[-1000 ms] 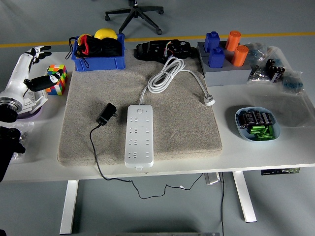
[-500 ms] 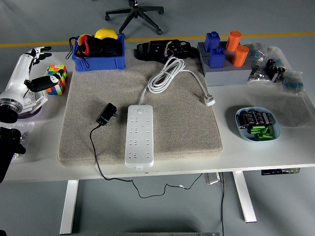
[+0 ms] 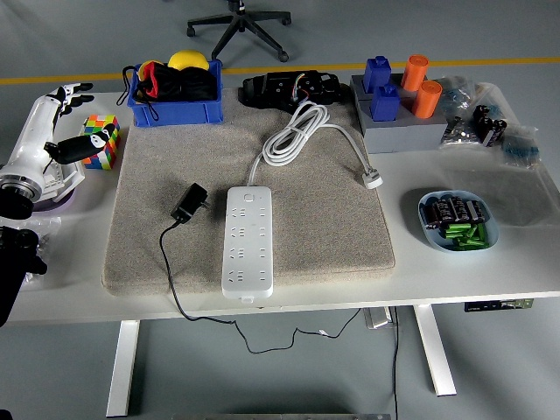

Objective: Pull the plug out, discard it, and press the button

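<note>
The mat (image 3: pixel 254 210) lies right of the left hand (image 3: pixel 54 131). The strip (image 3: pixel 248 241) sits on it, farther right. The plug (image 3: pixel 189 202) lies loose between them. The hand's fingers are spread, holding nothing.

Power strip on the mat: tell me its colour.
White, with a white cord; the power strip shows clearly in the head view.

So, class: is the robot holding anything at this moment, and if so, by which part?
Nothing is held. The left hand rests at the table's left edge, fingers relaxed, and the black plug lies untouched on the mat.
</note>
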`<action>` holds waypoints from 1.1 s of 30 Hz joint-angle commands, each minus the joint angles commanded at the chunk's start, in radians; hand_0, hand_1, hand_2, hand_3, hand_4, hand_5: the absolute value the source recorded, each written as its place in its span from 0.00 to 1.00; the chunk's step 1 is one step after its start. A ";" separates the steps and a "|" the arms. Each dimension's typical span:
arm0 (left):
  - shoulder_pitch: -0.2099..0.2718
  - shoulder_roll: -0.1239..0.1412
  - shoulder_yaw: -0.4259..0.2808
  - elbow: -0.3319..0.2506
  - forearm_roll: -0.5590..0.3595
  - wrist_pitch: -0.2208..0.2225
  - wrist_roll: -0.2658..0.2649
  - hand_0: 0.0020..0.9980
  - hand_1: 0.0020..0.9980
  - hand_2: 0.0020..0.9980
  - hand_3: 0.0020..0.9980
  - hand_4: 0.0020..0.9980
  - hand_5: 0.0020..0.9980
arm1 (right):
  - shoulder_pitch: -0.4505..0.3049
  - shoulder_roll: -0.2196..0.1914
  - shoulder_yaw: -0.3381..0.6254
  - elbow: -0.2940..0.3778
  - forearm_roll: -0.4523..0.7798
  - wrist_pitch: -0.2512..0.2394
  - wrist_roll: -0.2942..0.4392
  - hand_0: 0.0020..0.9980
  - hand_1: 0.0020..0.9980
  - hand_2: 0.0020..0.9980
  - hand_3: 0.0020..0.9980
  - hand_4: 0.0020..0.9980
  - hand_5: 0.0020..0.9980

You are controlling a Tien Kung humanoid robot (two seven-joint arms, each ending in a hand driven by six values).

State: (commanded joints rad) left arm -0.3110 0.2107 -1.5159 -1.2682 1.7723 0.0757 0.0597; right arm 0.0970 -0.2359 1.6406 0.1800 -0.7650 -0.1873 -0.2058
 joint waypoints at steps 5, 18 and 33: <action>0.000 -0.001 0.004 -0.002 -0.002 -0.001 0.000 0.85 0.83 0.78 0.83 0.72 0.11 | 0.000 0.001 0.005 0.000 -0.003 -0.001 0.000 0.75 0.68 0.65 0.61 0.66 0.48; 0.003 -0.004 0.001 -0.005 -0.009 -0.002 0.000 0.84 0.82 0.77 0.83 0.71 0.10 | -0.001 0.005 0.012 0.000 -0.002 0.003 0.000 0.75 0.68 0.65 0.61 0.66 0.48; 0.005 -0.003 -0.002 -0.006 -0.011 -0.003 0.004 0.81 0.78 0.75 0.82 0.71 0.09 | 0.001 0.008 0.016 0.000 -0.003 0.009 0.000 0.75 0.68 0.64 0.61 0.66 0.48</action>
State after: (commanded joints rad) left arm -0.3062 0.2074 -1.5182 -1.2743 1.7618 0.0722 0.0640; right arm 0.0984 -0.2276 1.6571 0.1800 -0.7677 -0.1781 -0.2059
